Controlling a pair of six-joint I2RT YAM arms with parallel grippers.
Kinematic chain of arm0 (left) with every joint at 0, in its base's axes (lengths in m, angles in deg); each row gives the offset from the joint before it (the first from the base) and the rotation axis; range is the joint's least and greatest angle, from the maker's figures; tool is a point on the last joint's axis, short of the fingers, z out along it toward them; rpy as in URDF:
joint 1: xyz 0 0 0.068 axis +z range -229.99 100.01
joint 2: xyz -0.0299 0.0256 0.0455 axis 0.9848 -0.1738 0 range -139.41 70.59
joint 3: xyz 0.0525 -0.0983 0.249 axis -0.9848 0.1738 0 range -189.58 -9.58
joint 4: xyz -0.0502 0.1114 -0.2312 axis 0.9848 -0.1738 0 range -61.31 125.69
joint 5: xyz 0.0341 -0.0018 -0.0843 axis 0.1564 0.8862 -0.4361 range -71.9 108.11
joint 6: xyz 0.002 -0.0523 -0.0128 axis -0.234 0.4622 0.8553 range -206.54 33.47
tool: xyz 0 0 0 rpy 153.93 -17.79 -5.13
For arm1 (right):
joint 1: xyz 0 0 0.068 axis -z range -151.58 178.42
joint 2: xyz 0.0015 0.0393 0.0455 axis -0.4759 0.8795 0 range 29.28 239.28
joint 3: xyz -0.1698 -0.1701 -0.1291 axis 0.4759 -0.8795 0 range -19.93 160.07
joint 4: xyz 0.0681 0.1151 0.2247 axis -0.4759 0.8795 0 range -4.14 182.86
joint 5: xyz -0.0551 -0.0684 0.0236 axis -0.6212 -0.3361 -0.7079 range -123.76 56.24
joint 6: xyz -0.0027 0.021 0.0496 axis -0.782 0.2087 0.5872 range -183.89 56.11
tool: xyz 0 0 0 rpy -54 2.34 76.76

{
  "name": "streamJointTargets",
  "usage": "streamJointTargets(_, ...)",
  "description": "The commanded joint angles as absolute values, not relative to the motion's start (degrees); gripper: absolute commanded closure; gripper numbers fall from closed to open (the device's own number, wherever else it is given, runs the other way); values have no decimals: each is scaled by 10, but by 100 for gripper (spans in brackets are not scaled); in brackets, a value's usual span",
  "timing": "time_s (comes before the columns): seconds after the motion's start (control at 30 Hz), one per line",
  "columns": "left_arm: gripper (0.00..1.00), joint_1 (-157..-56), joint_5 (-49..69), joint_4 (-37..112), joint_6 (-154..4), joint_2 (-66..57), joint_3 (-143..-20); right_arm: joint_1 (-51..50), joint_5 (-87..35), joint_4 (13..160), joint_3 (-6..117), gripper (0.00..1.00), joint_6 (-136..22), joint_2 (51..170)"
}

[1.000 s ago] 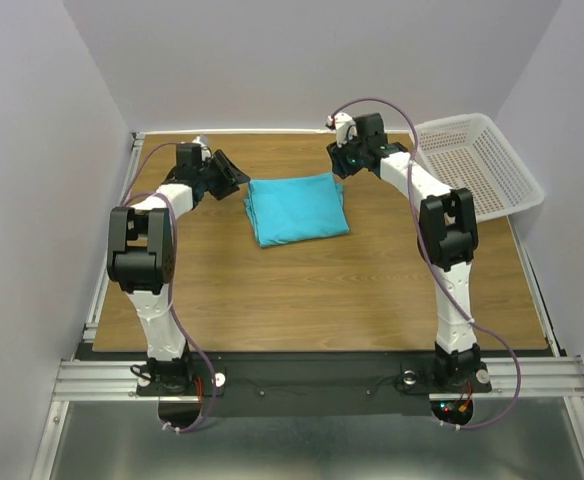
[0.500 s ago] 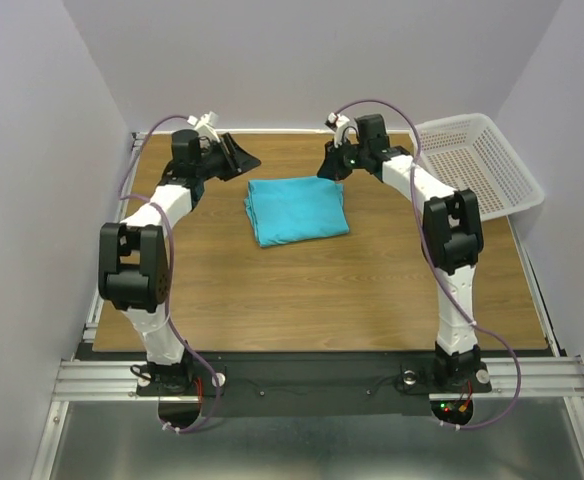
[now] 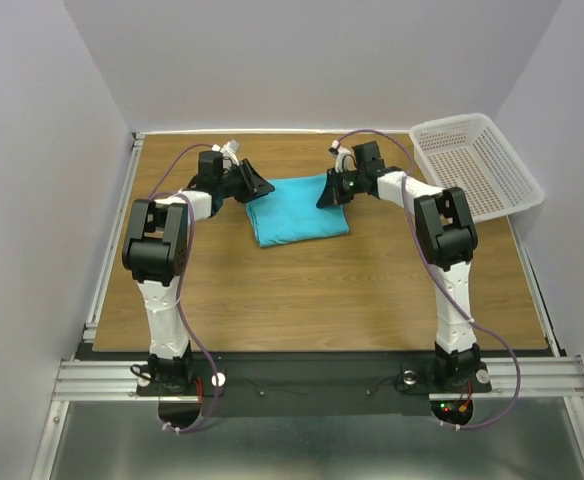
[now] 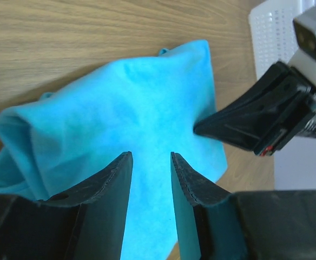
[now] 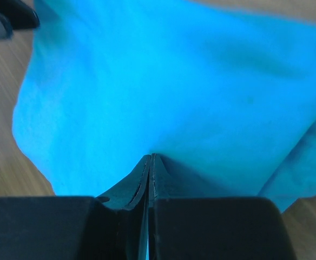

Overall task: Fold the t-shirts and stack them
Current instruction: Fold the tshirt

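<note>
Toward the far middle of the desk [image 3: 312, 290] lies the folded t-shirt [image 3: 297, 212], its long axis left to right, the right end turned slightly away. The left end effector [image 4: 150, 158] stands narrowly parted over its left edge; the right end effector [image 5: 150, 157] pinches fabric at its right edge.

Wooden table [image 3: 322, 290], seen from above. A folded turquoise t-shirt [image 3: 297, 208] lies flat on it at the far middle. A white perforated basket [image 3: 477, 165] sits at the far right corner, reaching past the table's right edge.
</note>
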State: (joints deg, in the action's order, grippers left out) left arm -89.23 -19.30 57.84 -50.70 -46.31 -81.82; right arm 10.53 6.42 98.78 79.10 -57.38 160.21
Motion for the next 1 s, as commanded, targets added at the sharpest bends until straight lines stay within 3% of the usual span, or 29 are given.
streamJointTargets(0.0, 55, -880, -158, 606, -516, -473, -842, 102, 79, 965, 750, 99, -567, 1580)
streamJointTargets(0.27, 55, -861, -114, 611, -503, -516, -849, 102, 61, 965, 664, 99, -589, 1543)
streamJointTargets(0.53, 55, -847, -98, 621, -489, -521, -842, 103, 46, 967, 659, 99, -610, 1523)
streamJointTargets(0.8, 48, -846, -117, 596, -604, -367, -818, 112, 46, 983, 680, 89, -691, 1417)
streamJointTargets(0.97, 46, -846, -108, 544, -646, -271, -761, 112, -45, 987, 656, 88, -695, 1396)
